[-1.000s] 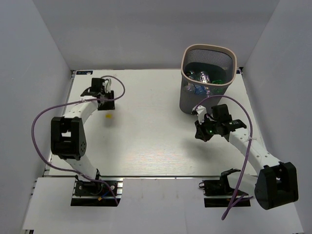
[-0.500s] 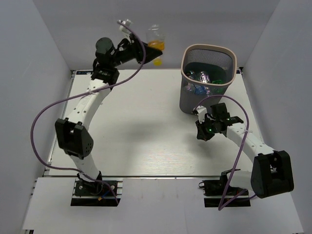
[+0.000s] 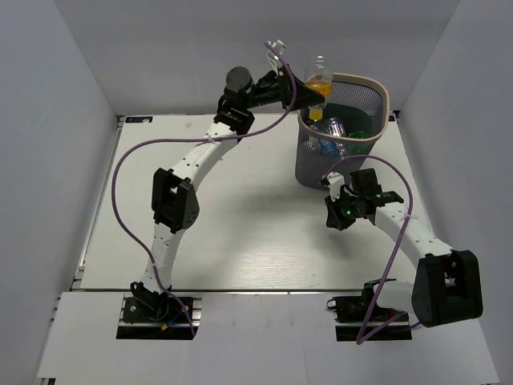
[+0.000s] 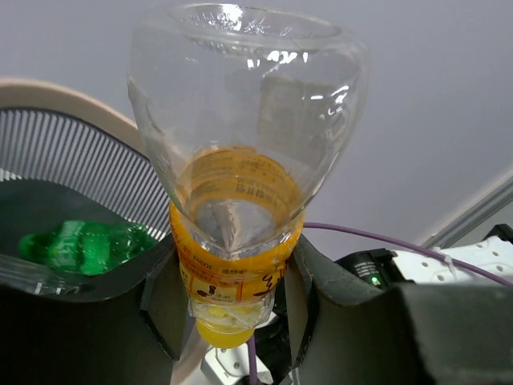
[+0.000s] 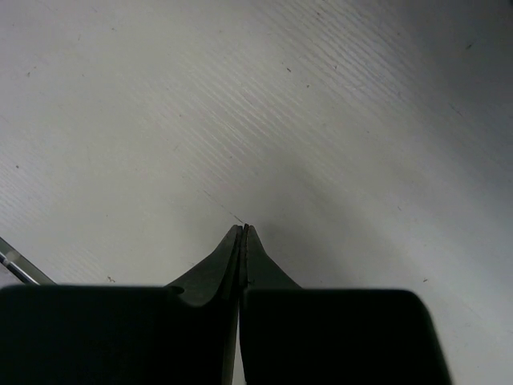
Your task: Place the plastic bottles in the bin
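Note:
My left gripper is shut on a clear bottle with an orange label and yellow cap, cap end down, held high over the left rim of the grey mesh bin. In the left wrist view the bottle fills the frame between my fingers, with the bin's beige rim behind and a green bottle inside. Several more bottles lie in the bin. My right gripper is shut and empty, low over the table in front of the bin; its closed tips show in the right wrist view.
The white table is walled by grey panels on three sides. Purple cables loop off both arms. The bin stands at the back right, close to my right arm.
My left arm has swung right with the orange-labelled bottle, from the back middle to over the bin's left rim. A second ago it was low at the back left. The right arm barely moved.

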Available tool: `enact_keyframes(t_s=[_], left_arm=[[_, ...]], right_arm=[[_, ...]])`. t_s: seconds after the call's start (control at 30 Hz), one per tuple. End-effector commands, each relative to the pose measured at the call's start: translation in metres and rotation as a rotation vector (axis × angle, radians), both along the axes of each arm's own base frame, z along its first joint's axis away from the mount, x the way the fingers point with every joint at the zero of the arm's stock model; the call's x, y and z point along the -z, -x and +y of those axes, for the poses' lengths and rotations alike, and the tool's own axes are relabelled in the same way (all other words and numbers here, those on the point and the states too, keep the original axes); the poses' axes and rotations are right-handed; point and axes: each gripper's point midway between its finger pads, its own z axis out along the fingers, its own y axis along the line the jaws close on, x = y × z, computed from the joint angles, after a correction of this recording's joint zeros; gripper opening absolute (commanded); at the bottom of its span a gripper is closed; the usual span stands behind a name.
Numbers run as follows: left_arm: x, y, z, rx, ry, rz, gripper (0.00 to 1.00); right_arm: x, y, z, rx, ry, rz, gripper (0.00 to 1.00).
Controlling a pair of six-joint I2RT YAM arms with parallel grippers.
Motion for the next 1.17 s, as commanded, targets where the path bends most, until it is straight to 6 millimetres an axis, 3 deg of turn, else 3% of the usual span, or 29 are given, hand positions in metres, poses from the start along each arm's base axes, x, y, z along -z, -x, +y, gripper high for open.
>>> enact_keyframes(t_s=[0.0, 0.07, 0.1, 0.13, 0.17, 0.2, 0.23, 0.27, 0.3, 0.33, 0.37, 0.4, 0.43, 0.47, 0.63, 0.67, 0.7, 0.77, 0.8, 0.83, 0.87, 0.9, 0.97, 1.0, 1.03, 1.07, 1.13], left_arm=[[-0.040, 0.016, -0.004, -0.002, 0.069, -0.053, 0.09], [-0.032, 0.015, -0.016, -0.021, 0.063, -0.020, 0.25], [-0.030, 0.012, -0.016, -0.029, 0.056, -0.003, 0.38], [-0.029, 0.011, -0.020, -0.047, 0.055, 0.001, 0.77], [-0.027, 0.008, -0.021, -0.060, 0.050, 0.004, 0.93], [-0.025, 0.008, -0.021, -0.060, 0.044, 0.012, 0.99], [-0.031, 0.004, -0.020, -0.089, 0.055, 0.007, 0.99], [-0.038, 0.004, -0.018, -0.107, 0.060, -0.007, 0.99], [-0.032, 0.000, -0.018, -0.124, 0.041, 0.013, 0.99], [-0.053, 0.001, -0.012, -0.167, 0.062, -0.030, 0.99], [-0.058, 0.000, -0.009, -0.192, 0.057, -0.041, 0.99], [-0.052, -0.007, -0.007, -0.240, 0.022, -0.006, 0.99], [-0.055, -0.013, 0.002, -0.288, 0.003, -0.033, 0.99], [-0.072, -0.009, 0.015, -0.325, 0.007, -0.064, 0.99], [-0.053, -0.017, 0.037, -0.448, -0.142, -0.052, 0.99], [-0.052, -0.023, 0.049, -0.505, -0.166, -0.053, 0.99], [-0.059, -0.014, 0.063, -0.549, -0.187, -0.069, 0.99], [-0.043, -0.019, 0.100, -0.736, -0.308, -0.060, 0.99], [0.002, -0.020, 0.115, -0.790, -0.420, -0.003, 0.99], [-0.011, 0.006, 0.145, -0.859, -0.431, -0.002, 0.99], [0.006, 0.010, 0.167, -0.942, -0.475, 0.042, 0.99], [0.066, 0.019, 0.182, -0.947, -0.591, 0.111, 0.99], [0.101, 0.043, 0.202, -0.940, -0.656, 0.140, 0.99], [0.136, 0.067, 0.213, -0.910, -0.705, 0.181, 0.99], [0.152, 0.078, 0.217, -0.894, -0.724, 0.207, 0.99], [0.188, 0.094, 0.221, -0.862, -0.772, 0.273, 0.99], [0.194, 0.110, 0.227, -0.851, -0.757, 0.281, 0.99]], right_arm=[[-0.017, -0.011, 0.001, 0.008, -0.017, -0.062, 0.00], [-0.018, -0.011, 0.000, 0.011, -0.019, -0.062, 0.00], [-0.018, -0.011, -0.001, 0.016, -0.019, -0.064, 0.00], [-0.019, -0.011, -0.001, 0.013, -0.022, -0.069, 0.07], [-0.019, -0.010, -0.001, 0.013, -0.022, -0.066, 0.27], [-0.021, -0.011, -0.001, 0.013, -0.024, -0.075, 0.35], [-0.021, -0.011, -0.001, 0.008, -0.026, -0.075, 0.44], [-0.021, -0.010, -0.001, 0.008, -0.028, -0.075, 0.46], [-0.025, -0.009, 0.000, 0.003, -0.037, -0.085, 0.46], [-0.025, -0.009, 0.000, -0.001, -0.038, -0.085, 0.46], [-0.027, -0.009, 0.000, -0.002, -0.041, -0.092, 0.50], [-0.027, -0.008, 0.001, -0.005, -0.046, -0.089, 0.54], [-0.028, -0.008, 0.000, -0.003, -0.045, -0.089, 0.54], [-0.029, -0.007, 0.001, -0.009, -0.049, -0.089, 0.55], [-0.035, -0.006, 0.003, -0.014, -0.065, -0.102, 0.55], [-0.035, -0.005, 0.004, -0.015, -0.067, -0.096, 0.57], [-0.036, -0.006, 0.004, -0.004, -0.072, -0.095, 0.57], [-0.043, -0.007, 0.005, 0.013, -0.093, -0.114, 0.58], [-0.048, -0.006, 0.005, 0.032, -0.100, -0.127, 0.64], [-0.053, -0.010, 0.005, 0.045, -0.107, -0.154, 0.65], [-0.051, -0.009, 0.003, 0.090, -0.115, -0.134, 0.65], [-0.051, -0.012, 0.000, 0.150, -0.106, -0.134, 0.69], [-0.051, -0.014, -0.002, 0.204, -0.113, -0.123, 0.74], [-0.051, -0.014, -0.003, 0.216, -0.111, -0.119, 0.74], [-0.052, -0.013, -0.003, 0.205, -0.110, -0.124, 0.76], [-0.053, -0.013, -0.004, 0.162, -0.099, -0.163, 0.76], [-0.056, -0.016, -0.007, 0.174, -0.094, -0.175, 0.83]])
